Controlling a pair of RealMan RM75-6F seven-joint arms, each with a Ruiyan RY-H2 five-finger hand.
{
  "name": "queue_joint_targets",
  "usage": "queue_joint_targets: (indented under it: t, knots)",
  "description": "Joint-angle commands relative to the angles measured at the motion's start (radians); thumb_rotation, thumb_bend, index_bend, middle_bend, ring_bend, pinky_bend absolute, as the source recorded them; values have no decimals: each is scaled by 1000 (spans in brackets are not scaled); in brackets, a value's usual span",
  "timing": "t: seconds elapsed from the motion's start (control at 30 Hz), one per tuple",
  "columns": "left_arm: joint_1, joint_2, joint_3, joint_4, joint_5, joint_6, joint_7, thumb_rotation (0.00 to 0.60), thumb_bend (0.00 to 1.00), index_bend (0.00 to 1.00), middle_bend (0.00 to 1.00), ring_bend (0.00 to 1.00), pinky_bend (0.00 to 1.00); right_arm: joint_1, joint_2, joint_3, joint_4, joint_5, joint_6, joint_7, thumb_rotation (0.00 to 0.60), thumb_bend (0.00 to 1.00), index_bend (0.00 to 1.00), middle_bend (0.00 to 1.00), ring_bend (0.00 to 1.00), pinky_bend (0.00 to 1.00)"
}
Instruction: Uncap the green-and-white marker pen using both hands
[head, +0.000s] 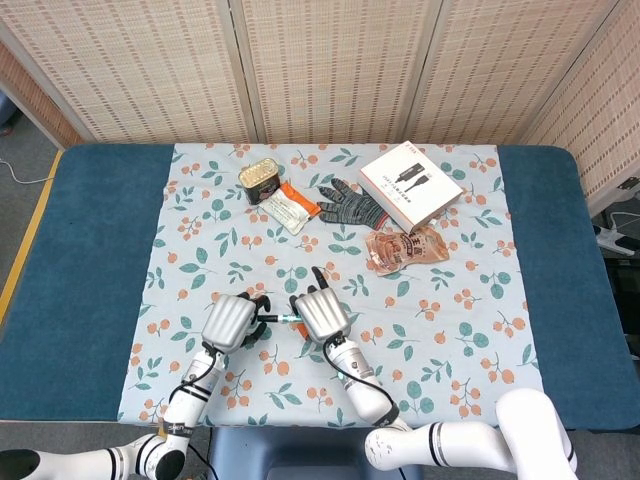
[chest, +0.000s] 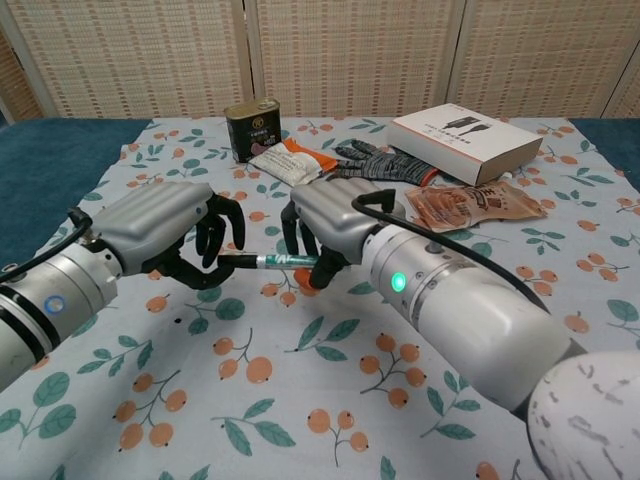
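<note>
Both hands grip the marker pen between them, left hand and right hand, fingers closed; next, pull apart along its axis.

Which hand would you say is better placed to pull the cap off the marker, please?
Probably the left hand: its fingers grip the dark end of the marker, likely the cap, with free space beyond it. The right hand holds the green-and-white barrel and can steady it.

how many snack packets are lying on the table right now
2: an orange-and-white packet beside the tin, and a reddish-brown packet in front of the white box. Others may be hidden.
</note>
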Motion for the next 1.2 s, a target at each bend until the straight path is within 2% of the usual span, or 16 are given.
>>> queue_joint_targets:
  t: [0.03, 0.23, 0.5, 1.2]
  knots:
    - [-1, 0, 0, 1, 0, -1, -1, 600, 335, 470, 657, 519, 739, 0, -1, 3, 0, -2, 1, 3, 600, 436, 976, 751, 383, 0]
    - [-3, 2, 4, 0, 1, -1, 0, 600, 336, 473, 657, 519, 740, -1, -1, 2, 3, 0, -2, 2, 600, 436, 976, 751, 385, 0]
    - [-4, -5, 6, 14, 6, 4, -2, 600, 345, 524, 698, 519, 742, -1, -6, 4, 5, 0, -4, 4, 600, 437, 976, 751, 385, 0]
    - [-10, 10, 13, 10, 11, -1, 22, 600, 350, 455, 679, 519, 740, -3, 5, 7, -13, -5, -2, 6, 600, 436, 976, 751, 387, 0]
